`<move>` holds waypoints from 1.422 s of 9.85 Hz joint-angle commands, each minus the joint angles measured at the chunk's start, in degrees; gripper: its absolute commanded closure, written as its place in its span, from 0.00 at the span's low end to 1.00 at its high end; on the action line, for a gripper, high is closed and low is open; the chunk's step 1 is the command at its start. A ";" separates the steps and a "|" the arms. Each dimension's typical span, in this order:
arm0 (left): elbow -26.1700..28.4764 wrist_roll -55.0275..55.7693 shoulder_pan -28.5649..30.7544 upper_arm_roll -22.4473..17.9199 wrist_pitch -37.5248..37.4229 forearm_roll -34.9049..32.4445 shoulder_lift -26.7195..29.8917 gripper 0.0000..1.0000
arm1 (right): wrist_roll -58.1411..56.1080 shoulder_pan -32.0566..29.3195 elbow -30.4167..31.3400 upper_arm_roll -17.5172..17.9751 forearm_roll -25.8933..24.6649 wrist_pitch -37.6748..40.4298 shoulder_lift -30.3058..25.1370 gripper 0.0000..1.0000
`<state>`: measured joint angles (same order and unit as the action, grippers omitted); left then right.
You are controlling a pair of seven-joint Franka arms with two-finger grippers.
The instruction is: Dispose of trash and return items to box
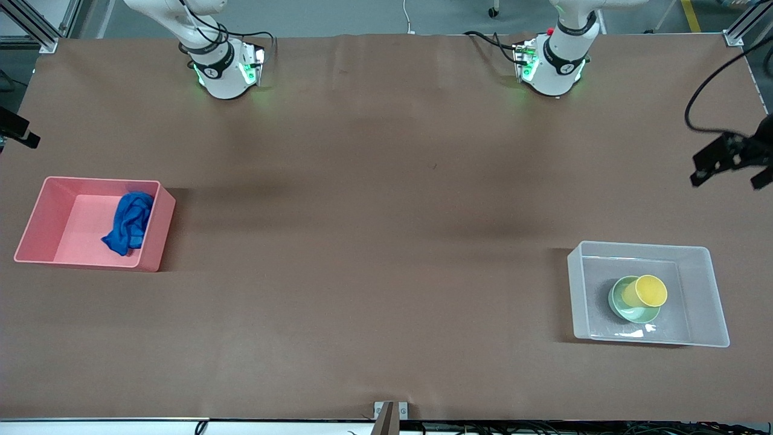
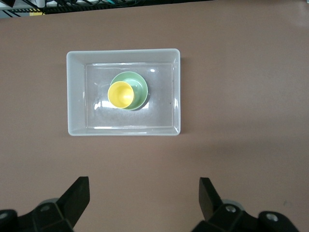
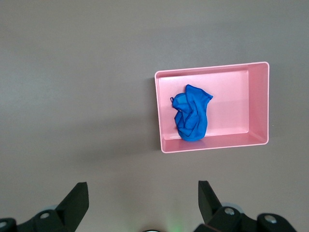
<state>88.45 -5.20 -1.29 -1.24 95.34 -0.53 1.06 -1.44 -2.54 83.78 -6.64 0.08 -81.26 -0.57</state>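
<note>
Both sets of jaws stand wide apart and carry nothing, which fits a table where every piece looks put away. From the front view, the blue rag (image 1: 128, 222) lies crumpled in the pink bin (image 1: 36, 223) at the right arm's end of the table, against the wall toward the table's middle, where trash belongs. At the left arm's end, the clear box (image 1: 700, 290) holds the green bowl (image 1: 628, 308) with the yellow cup (image 1: 647, 291) nested in it, tipped a little I think, though the angle makes that hard to judge; stacking them keeps both in one spot. Black fingers at that view's edge near the left arm's end may be the left gripper's, but I would not swear to it. Its wrist view shows the left gripper (image 2: 144, 198) high over bare table beside the box, fingers spread. The right wrist view shows the right gripper (image 3: 143, 200) likewise spread, over bare table beside the bin, waiting.
</note>
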 commanded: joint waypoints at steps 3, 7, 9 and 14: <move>-1.88 0.28 0.58 2.12 -9.19 -0.35 -0.01 0.00 | -0.67 -0.62 -0.20 0.31 0.36 0.49 -0.05 0.00; -1.79 2.29 -0.21 1.77 -9.04 -0.26 -1.41 0.00 | -0.67 -0.62 -0.20 0.31 0.36 0.49 -0.05 0.00; -1.44 2.39 -0.12 1.77 -8.68 -0.18 -1.41 0.00 | -0.67 -0.62 -0.20 0.31 0.36 0.49 -0.05 0.00; -1.35 2.65 0.23 1.94 -8.68 2.37 -1.41 0.00 | -0.84 -0.62 -0.20 0.31 0.36 0.84 -0.05 0.00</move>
<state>86.62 -3.34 -1.32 0.47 87.08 0.79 0.49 -1.52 -2.55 83.79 -6.63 0.08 -80.95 -0.56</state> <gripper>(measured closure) 0.000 0.000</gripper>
